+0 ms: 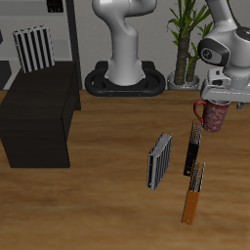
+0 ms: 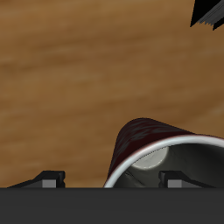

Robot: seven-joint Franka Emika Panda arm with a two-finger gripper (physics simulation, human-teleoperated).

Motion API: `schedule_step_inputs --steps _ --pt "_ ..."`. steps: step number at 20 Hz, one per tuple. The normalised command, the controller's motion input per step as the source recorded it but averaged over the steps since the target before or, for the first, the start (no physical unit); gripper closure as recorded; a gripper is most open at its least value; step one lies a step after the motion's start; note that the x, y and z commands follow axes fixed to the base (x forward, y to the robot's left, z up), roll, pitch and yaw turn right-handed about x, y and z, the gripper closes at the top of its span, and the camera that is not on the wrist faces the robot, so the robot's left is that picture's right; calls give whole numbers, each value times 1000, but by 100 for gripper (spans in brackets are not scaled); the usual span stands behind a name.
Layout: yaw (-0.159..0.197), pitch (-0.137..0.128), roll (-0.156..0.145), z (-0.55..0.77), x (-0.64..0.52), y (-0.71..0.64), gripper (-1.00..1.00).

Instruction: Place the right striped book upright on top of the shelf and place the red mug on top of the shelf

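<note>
Striped book, right one (image 1: 34, 49): we find it already upright on the flat top of the shelf (image 1: 39, 122), at that top's back end. The shelf's long axis runs front to back across the surface (image 1: 107, 195).

Moving across the exterior view, we pass a greyer striped book (image 1: 160, 162), a dark book (image 1: 191, 148) and an orange book (image 1: 194, 193), all standing well apart from the shelf.

Red mug (image 1: 215, 114): it stands upright on the surface, not yet held, mouth up. In the wrist view the pale rim of the red mug (image 2: 162, 157) sits between the wide-open fingers (image 2: 51, 179), so we judge the hand not yet clamped on the mug's rim.

We judge the book step done and the mug step in progress. The shelf lies well apart from the hand, across the surface beyond the three standing books. The carry should therefore stay above the book tops and end over a bare part of the shelf top.
</note>
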Motion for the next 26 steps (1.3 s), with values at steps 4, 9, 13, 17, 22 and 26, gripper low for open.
schedule_step_inputs --steps 4,9,13,17,22,26 --pt "-8 -4 -5 54 46 -91 100" --pt "32 -38 12 170 79 -149 100" --pt "86 -31 -2 101 165 -274 100" --pt "35 -44 -26 353 129 -408 100" --pt "-18 -88 -64 640 96 -582 100" --pt "-19 -43 -53 466 -8 -449 100"
